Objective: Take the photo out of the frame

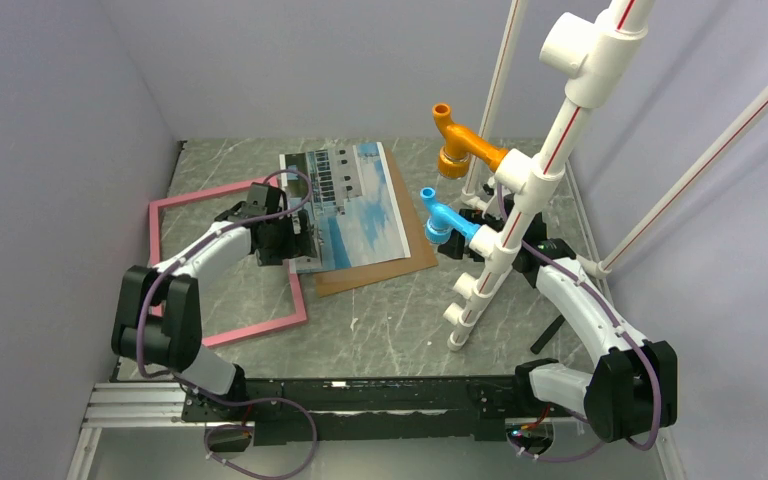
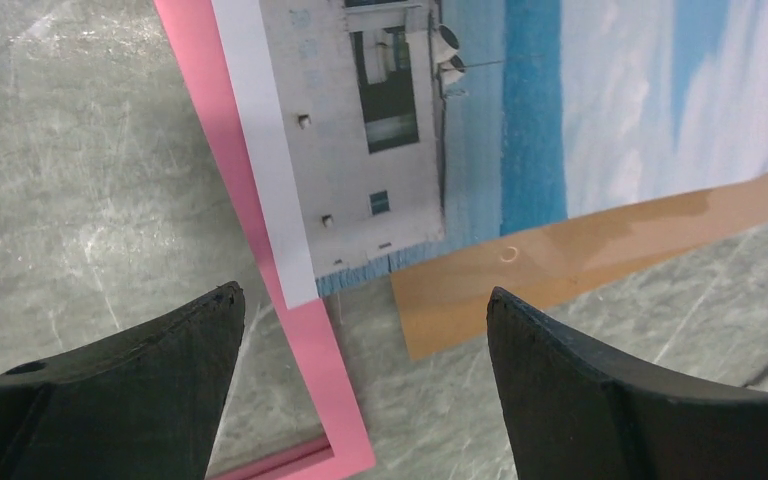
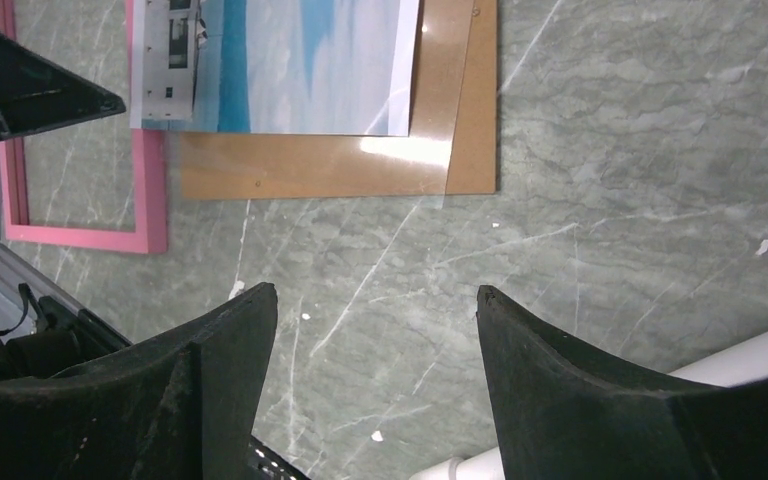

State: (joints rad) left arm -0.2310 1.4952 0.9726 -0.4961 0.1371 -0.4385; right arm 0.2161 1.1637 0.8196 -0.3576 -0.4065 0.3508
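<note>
Two arms were in front of me, and I looked from the left side to the right.

Far left, the frame (image 1: 205, 194) lay flat on the table (image 1: 380, 330). It was pink and thin. I could see the grey table right through its middle, so the frame had no picture inside it.

Next came my left gripper (image 2: 360, 295). It hung just over the right bar of the frame, near the closest corner of the photo (image 1: 360, 205). Its two black fingers (image 2: 160, 370) were wide apart. They held nothing and, as far as I could tell, touched nothing.

The photo lay flat, just to the right of the frame's hole. It showed a pale building, blue sky and white clouds. Its white left edge lay along the pink bar, and I could not tell if it sat on top of the bar. Most of the photo rested on a brown backing board (image 1: 380, 272). The board stuck out past the photo on the near side and the right side. My right wrist camera showed a shiny patch on the board.

Further right stood a white pipe stand (image 1: 520, 200) with an orange fitting (image 1: 460, 145) and a blue fitting (image 1: 440, 222).

Last came my right gripper (image 3: 375, 290), beside the stand. Its fingers were spread apart too, over bare table, with nothing between them.
</note>
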